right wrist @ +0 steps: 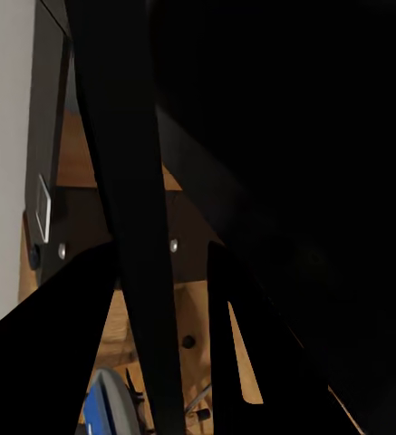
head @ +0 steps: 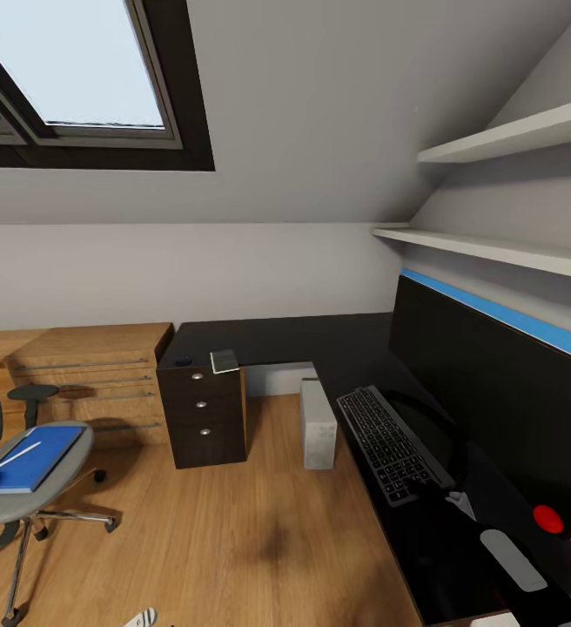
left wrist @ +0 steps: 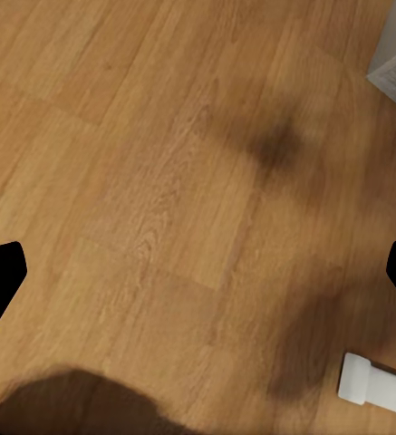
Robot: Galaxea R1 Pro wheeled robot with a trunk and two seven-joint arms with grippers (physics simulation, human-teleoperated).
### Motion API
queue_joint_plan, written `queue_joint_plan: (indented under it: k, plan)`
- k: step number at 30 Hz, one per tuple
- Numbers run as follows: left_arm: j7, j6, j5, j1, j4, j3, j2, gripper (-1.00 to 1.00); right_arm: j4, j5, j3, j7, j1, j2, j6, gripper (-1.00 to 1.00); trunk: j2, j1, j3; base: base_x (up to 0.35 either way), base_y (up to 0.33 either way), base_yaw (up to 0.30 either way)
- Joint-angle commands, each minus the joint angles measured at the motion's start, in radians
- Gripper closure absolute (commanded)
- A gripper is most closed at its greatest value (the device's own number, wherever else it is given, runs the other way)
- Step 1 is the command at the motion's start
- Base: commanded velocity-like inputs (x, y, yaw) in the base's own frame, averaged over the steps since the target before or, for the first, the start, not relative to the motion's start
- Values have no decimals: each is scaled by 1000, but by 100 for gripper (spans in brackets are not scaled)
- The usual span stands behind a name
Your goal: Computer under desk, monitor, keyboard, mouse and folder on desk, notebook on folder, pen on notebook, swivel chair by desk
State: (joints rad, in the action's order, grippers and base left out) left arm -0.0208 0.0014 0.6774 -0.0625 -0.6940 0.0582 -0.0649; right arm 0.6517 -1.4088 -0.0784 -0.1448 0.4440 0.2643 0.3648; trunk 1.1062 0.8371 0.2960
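From the head view, the black desk runs along the far wall and down the right side. The keyboard lies on its right wing, just beside the monitor. The grey computer stands on the floor under the desk's corner. A dark notebook sits above the drawers. At near left, the swivel chair carries the blue folder with the pen on it.

In the left wrist view, the left gripper hangs over the wooden floor, fingers wide apart.

In the right wrist view, dark shapes crowd the right gripper; I cannot tell its state. The chair's blue folder peeks beyond.
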Motion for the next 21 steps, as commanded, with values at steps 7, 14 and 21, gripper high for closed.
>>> queue_joint_plan:
  k: [7, 14, 21]
  plan:
    - [-2, 0, 10, 0, -1, 5, -1, -100, -23, -6, -3, -2, 1, 1, 1, 100, 1, 0, 1, 0, 0, 0]
    - [-2, 0, 10, 0, -1, 5, -1, -100, -26, -6, -3, -2, 1, 1, 1, 100, 1, 0, 1, 0, 0, 0]
    - [-2, 0, 10, 0, -1, 5, -1, -100, -26, -6, -3, -2, 1, 1, 1, 100, 1, 0, 1, 0, 0, 0]
